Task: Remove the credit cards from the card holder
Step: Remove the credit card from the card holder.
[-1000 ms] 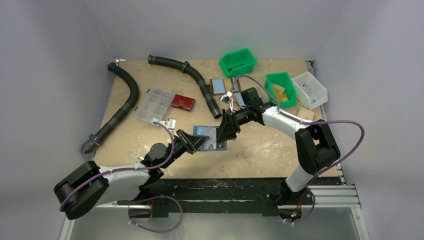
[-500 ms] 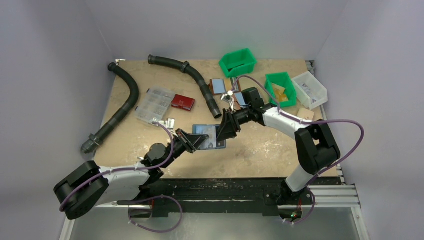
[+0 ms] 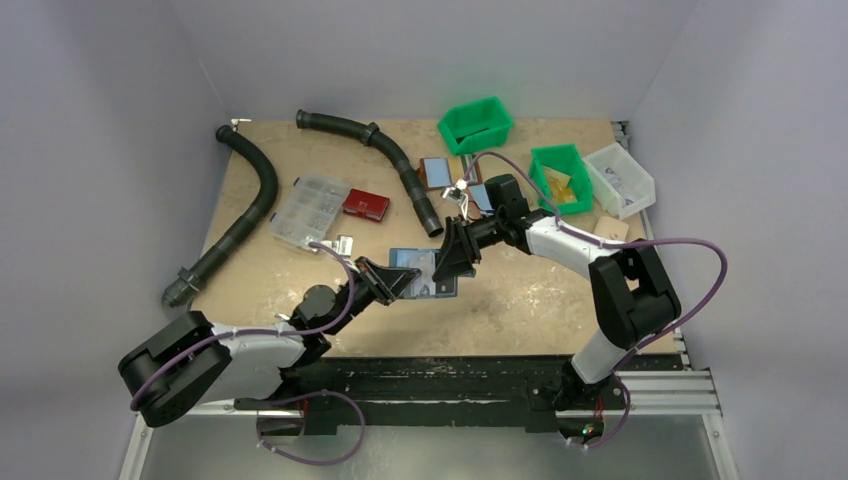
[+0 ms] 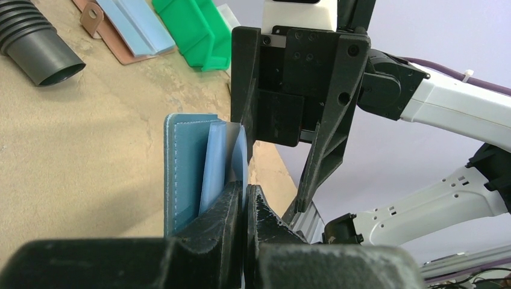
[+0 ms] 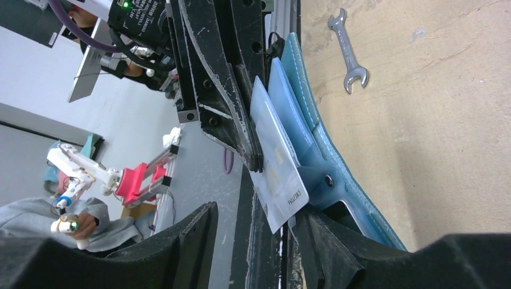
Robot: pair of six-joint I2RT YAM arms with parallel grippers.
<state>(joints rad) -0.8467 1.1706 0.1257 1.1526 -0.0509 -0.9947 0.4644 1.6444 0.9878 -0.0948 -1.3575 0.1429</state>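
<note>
The dark-blue card holder (image 3: 424,273) is held open in the air above mid-table, its light-blue pockets (image 4: 212,158) showing. My left gripper (image 4: 246,191) is shut, pinching a thin pale layer at the holder's open side. A pale credit card (image 5: 278,174) sticks out of the holder beside the left gripper's fingers (image 5: 232,102). My right gripper (image 5: 256,214) faces the left one from the far side. It is open, with one finger on each side of the card's free corner. In the top view the right gripper (image 3: 452,262) meets the holder's right end.
Two brown-backed, blue-lined holders (image 3: 436,172) (image 3: 480,197) lie behind the right arm. Green bins (image 3: 476,123) (image 3: 560,175) and a clear bin (image 3: 620,178) stand back right. Black hoses (image 3: 245,215) (image 3: 385,160), a clear parts box (image 3: 308,208), a red box (image 3: 366,204) and a wrench (image 5: 349,54) lie left.
The right gripper's fingers have drawn slightly closer together around the card. The left arm's rear shifted a little right; the left gripper stays shut on the holder.
</note>
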